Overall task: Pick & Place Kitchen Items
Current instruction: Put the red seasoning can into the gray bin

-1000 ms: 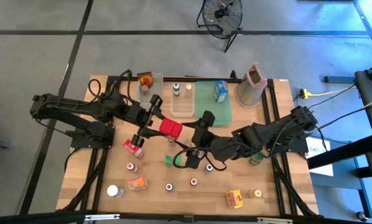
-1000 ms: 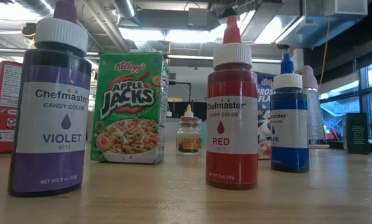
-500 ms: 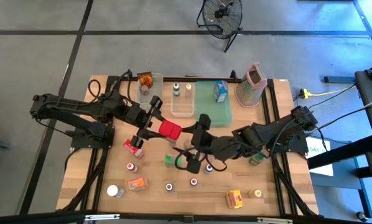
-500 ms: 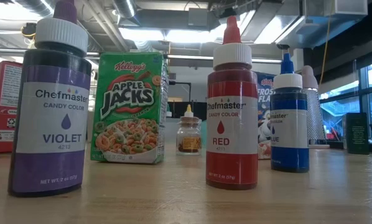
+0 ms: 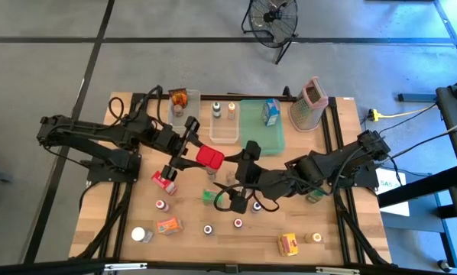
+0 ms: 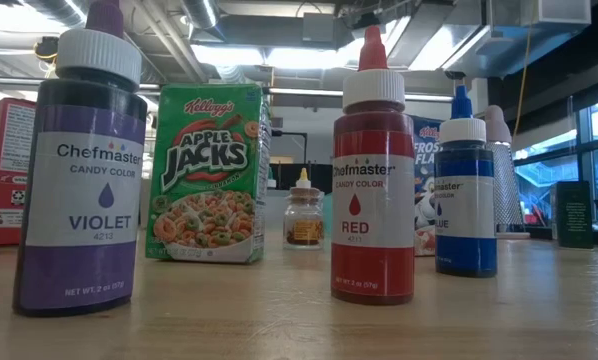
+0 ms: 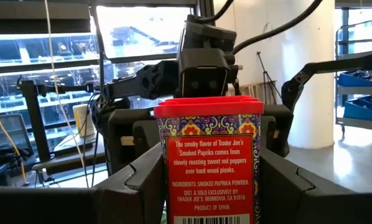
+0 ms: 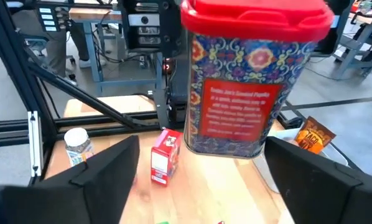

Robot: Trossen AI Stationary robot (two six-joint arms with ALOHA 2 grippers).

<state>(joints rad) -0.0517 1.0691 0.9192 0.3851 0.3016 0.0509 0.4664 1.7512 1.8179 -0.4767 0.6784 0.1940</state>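
My left gripper (image 5: 198, 156) is shut on a paprika tin (image 5: 209, 157) with a red lid and a patterned body, held above the middle of the table. The left wrist view has the tin (image 7: 209, 162) upright between the fingers, label toward the camera. My right gripper (image 5: 236, 166) faces the tin (image 8: 248, 81) from the table's right. It is open (image 8: 211, 180), with its fingers spread wide just short of the tin and touching nothing. Small bottles and boxes stand on the table's near half. My left gripper pinches the tin's lower body by its two opposite sides (image 7: 164, 180) between its two fingers. The fingers come about level from the table's left. The tin stands upright in the hold, lid up, lifted clear of the table.
To the left of the tin stands a small red box (image 5: 164, 180). A green box (image 5: 207, 196), several little bottles (image 5: 238, 223), an orange packet (image 5: 168, 224) and a yellow box (image 5: 289, 244) stand nearer. Clear bins (image 5: 223, 122), a green tray (image 5: 255, 130) and a grater (image 5: 310, 103) line the far edge.
My right hand has turned a little at the wrist, and has moved slightly toward the table's near edge. The tin and my left gripper have kept still.
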